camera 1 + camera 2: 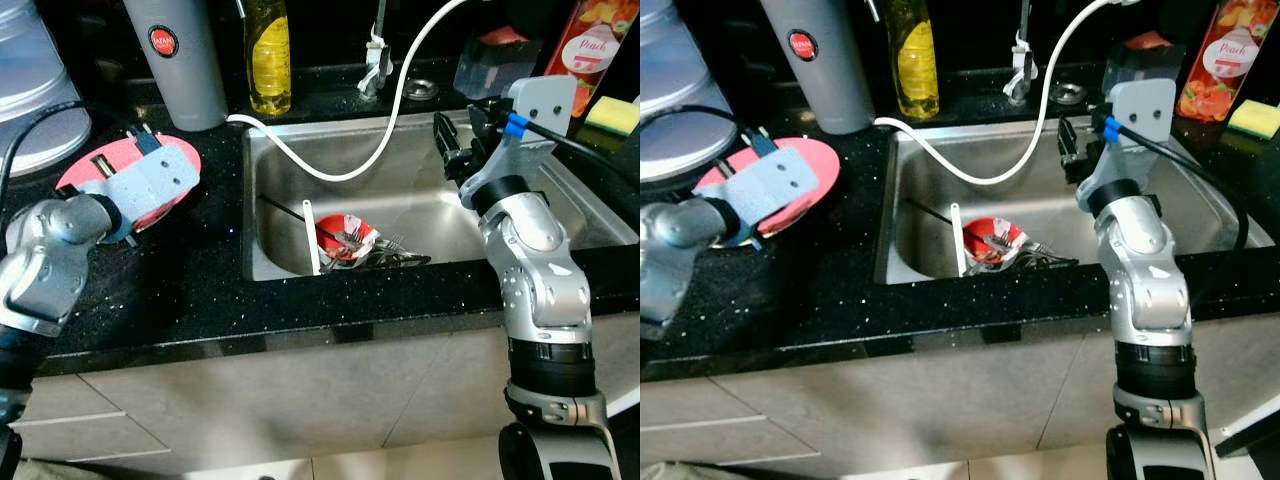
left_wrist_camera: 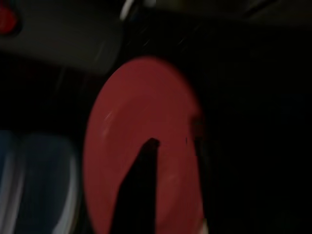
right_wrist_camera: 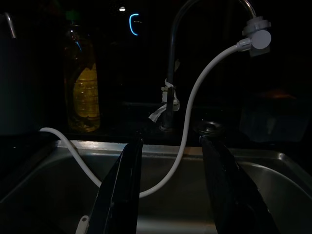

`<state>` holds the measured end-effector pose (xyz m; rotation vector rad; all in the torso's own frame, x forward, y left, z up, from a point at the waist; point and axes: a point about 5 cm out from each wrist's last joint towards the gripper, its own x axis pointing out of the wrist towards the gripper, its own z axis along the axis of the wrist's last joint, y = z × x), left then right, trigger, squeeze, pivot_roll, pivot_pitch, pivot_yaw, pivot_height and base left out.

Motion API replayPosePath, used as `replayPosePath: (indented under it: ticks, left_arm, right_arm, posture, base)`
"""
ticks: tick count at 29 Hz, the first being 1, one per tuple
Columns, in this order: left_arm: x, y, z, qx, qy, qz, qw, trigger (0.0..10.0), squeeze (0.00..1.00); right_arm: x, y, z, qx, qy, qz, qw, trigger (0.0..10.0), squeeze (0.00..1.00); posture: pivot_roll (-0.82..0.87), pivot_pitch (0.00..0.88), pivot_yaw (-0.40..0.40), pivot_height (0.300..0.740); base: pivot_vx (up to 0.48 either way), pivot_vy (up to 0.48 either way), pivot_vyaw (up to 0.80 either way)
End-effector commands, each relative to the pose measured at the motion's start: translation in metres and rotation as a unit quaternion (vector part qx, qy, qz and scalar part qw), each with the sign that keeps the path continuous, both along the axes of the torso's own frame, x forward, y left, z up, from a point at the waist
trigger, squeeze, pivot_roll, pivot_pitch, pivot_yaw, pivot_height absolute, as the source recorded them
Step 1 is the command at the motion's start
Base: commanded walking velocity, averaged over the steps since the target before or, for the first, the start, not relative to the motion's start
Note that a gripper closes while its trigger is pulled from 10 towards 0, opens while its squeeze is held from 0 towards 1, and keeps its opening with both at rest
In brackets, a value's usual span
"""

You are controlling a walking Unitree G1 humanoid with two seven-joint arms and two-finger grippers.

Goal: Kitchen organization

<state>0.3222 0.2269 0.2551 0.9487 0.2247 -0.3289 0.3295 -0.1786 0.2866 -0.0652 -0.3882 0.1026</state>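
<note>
reaching over a plate on the counter

open over one pink plate (image 1: pixel 150 180), the left gripper (image 1: pixel 140 140) had a finger (image 2: pixel 139 190) over the plate's face and another at its rim, above the black counter (image 1: pixel 200 290) just left of the sink (image 1: pixel 560 190). the right gripper (image 3: pixel 170 190) hung over the sink with its two fingers spread and nothing between them.

in the sink lay one red bowl (image 1: pixel 345 240) with a few forks and a white utensil; the exact count of forks could not be told. one white hose (image 1: pixel 400 100) looped from the tap into the basin. behind stood one yellow bottle (image 1: pixel 268 55) and one grey canister (image 1: pixel 180 60).

the plate was not pinched yet; held only near its edge, it might tilt and slip if swung fast. the right arm could snag the hose if it dropped toward the bowl.
</note>
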Motion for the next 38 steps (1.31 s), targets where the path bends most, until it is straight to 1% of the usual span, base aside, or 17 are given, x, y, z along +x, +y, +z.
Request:
replayPosePath:
  ticks: [1,5,6,7,9,17,20,21,22,23,24,28,29,31,32,35,38]
  left_arm:
    - [-0.003,0.002,-0.003,0.004,0.020,-0.003,1.000,10.0,1.00]
    - [-0.004,0.006,-0.010,0.025,0.037,0.004,0.999,10.0,1.00]
    - [-0.003,0.009,-0.013,0.041,0.043,0.010,0.998,10.0,0.18]
    - [-0.003,0.012,-0.017,0.049,0.049,0.017,0.997,10.0,0.00]
    - [-0.002,0.019,-0.021,0.066,0.052,0.035,0.996,10.0,0.00]
    - [0.003,0.035,-0.027,0.085,0.037,0.087,0.992,10.0,0.00]
    - [0.006,0.038,-0.020,0.084,0.012,0.099,0.991,7.4,0.00]
    - [0.007,0.037,-0.018,0.078,0.009,0.098,0.992,5.3,0.00]
    - [0.007,0.037,-0.018,0.078,0.009,0.098,0.992,5.3,0.00]
    - [0.007,0.036,-0.018,0.071,0.010,0.096,0.993,4.2,0.00]
    - [0.006,0.033,-0.018,0.058,0.014,0.088,0.994,8.8,0.00]
    - [0.006,0.024,-0.020,0.025,0.022,0.070,0.997,9.1,0.00]
    - [0.006,0.020,-0.021,0.011,0.028,0.060,0.998,8.7,0.00]
    - [0.005,0.018,-0.022,0.001,0.033,0.053,0.998,8.7,0.00]
    - [0.005,0.014,-0.023,-0.004,0.038,0.045,0.998,10.0,0.00]
    - [0.005,0.012,-0.024,-0.003,0.039,0.041,0.998,10.0,0.00]
    - [0.007,0.019,-0.023,0.013,0.031,0.060,0.998,10.0,0.00]
  right_arm:
    - [0.001,0.001,0.003,0.003,-0.005,0.001,1.000,10.0,0.00]
    - [0.001,0.001,0.003,0.002,-0.005,0.001,1.000,10.0,0.00]
    - [0.001,0.001,0.003,0.002,-0.005,0.000,1.000,10.0,0.00]
    - [0.001,0.000,0.003,0.002,-0.005,0.000,1.000,10.0,0.00]
    - [0.001,0.000,0.003,0.002,-0.005,0.000,1.000,10.0,0.00]
    - [0.001,0.000,0.003,0.002,-0.006,0.000,1.000,10.0,0.00]
    - [0.001,0.000,0.003,0.002,-0.005,0.000,1.000,10.0,0.00]
    - [0.001,0.000,0.003,0.002,-0.005,0.000,1.000,10.0,0.00]
    - [0.001,0.000,0.003,0.002,-0.005,0.000,1.000,10.0,0.00]
    - [0.001,0.000,0.003,0.002,-0.005,0.000,1.000,10.0,0.00]
    - [0.001,0.000,0.003,0.002,-0.005,0.001,1.000,10.0,0.00]
    - [0.001,0.001,0.004,0.001,-0.006,0.002,1.000,10.0,0.00]
    - [0.001,0.001,0.004,0.001,-0.006,0.002,1.000,10.0,0.00]
    - [0.001,0.001,0.004,0.001,-0.006,0.002,1.000,10.0,0.00]
    - [0.001,0.001,0.004,0.001,-0.006,0.002,1.000,10.0,0.00]
    - [0.001,0.001,0.004,0.001,-0.006,0.002,1.000,10.0,0.00]
    - [0.001,0.000,0.004,0.001,-0.006,0.002,1.000,10.0,0.00]
  posture:
    - [0.07,0.035,0.029,0.740]
    - [0.06,0.035,0.029,0.740]
    - [0.06,0.035,0.029,0.740]
    - [0.06,0.035,0.029,0.740]
    - [0.06,0.036,0.029,0.740]
    - [0.06,0.037,0.028,0.740]
    - [0.06,0.037,0.027,0.740]
    - [0.06,0.037,0.027,0.740]
    - [0.06,0.037,0.027,0.740]
    - [0.06,0.037,0.027,0.740]
    - [0.06,0.037,0.027,0.740]
    - [0.06,0.037,0.027,0.740]
    - [0.06,0.037,0.027,0.740]
    - [0.06,0.037,0.027,0.740]
    - [0.06,0.037,0.027,0.740]
    - [0.06,0.037,0.027,0.740]
    - [0.06,0.032,0.027,0.740]
  base:
    - [0.000,0.000,0.00]
    - [0.000,0.000,0.00]
    - [0.000,0.000,0.00]
    - [0.000,0.000,0.00]
    - [0.000,0.000,0.00]
    - [0.000,0.000,0.00]
    - [0.000,0.000,0.00]
    - [0.000,0.000,0.00]
    - [0.000,0.000,0.00]
    - [0.000,0.000,0.00]
    - [0.000,0.000,0.00]
    - [0.000,0.000,0.00]
    - [0.000,0.000,0.00]
    - [0.000,0.000,0.00]
    - [0.000,0.000,0.00]
    - [0.000,0.000,0.00]
    - [0.000,0.000,0.00]
